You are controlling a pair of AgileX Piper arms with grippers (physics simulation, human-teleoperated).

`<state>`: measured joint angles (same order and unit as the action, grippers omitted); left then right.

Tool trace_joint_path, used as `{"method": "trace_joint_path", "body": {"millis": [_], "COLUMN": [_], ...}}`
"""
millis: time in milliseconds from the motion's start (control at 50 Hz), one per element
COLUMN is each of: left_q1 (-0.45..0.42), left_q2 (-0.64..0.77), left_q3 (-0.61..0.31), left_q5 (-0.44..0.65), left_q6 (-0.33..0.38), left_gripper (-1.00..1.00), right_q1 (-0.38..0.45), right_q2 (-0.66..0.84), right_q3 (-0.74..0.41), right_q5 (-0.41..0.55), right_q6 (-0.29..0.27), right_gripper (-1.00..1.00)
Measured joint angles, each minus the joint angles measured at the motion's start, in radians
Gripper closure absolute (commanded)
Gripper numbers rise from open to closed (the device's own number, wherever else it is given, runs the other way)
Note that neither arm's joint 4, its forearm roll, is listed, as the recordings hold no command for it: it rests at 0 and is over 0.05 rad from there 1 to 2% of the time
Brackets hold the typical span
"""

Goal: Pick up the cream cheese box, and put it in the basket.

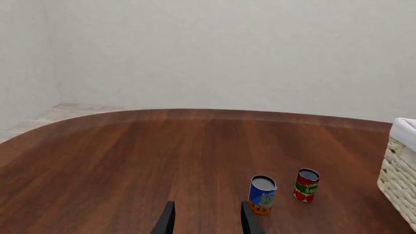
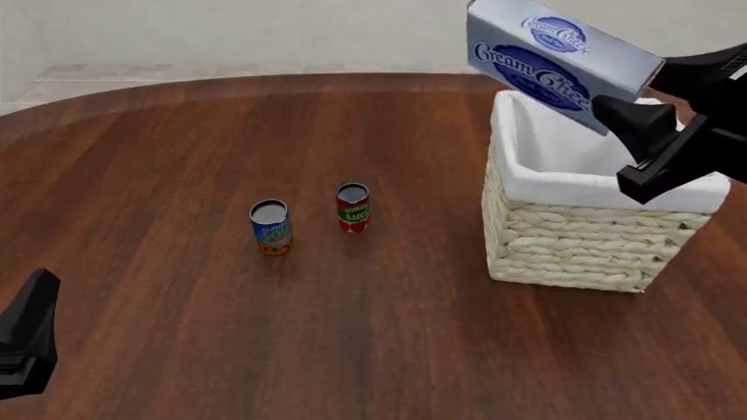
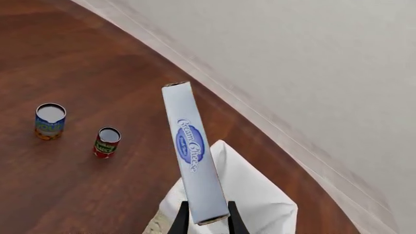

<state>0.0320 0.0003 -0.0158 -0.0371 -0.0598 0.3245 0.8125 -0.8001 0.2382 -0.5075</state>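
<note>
The cream cheese box, a white carton with blue oval logos, is held tilted in the air above the basket's far edge. My right gripper is shut on the box's right end. In the right wrist view, the box stands edge-on between the fingers of the right gripper, over the lined basket. The basket is pale wicker with a white cloth lining and stands at the right of the table. My left gripper is open and empty, low at the near left.
A blue can and a red can stand upright on the wooden table, left of the basket. Both also show in the left wrist view, the blue can and the red can, with the basket's corner beside them.
</note>
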Motion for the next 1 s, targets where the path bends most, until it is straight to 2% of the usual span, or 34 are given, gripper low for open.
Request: {"method": "trace_joint_path", "body": {"millis": [1000], "left_q1": [-0.001], "left_q2": [0.0], "left_q3": [0.0], "left_q5": [0.001], "left_q6": [0.0], "left_gripper": [-1.0], "right_q1": [-0.097], "right_q2": [0.008], "right_q3": [0.015], "right_q5": [0.014], "right_q6": [-0.019], "right_gripper": [1.0]}}
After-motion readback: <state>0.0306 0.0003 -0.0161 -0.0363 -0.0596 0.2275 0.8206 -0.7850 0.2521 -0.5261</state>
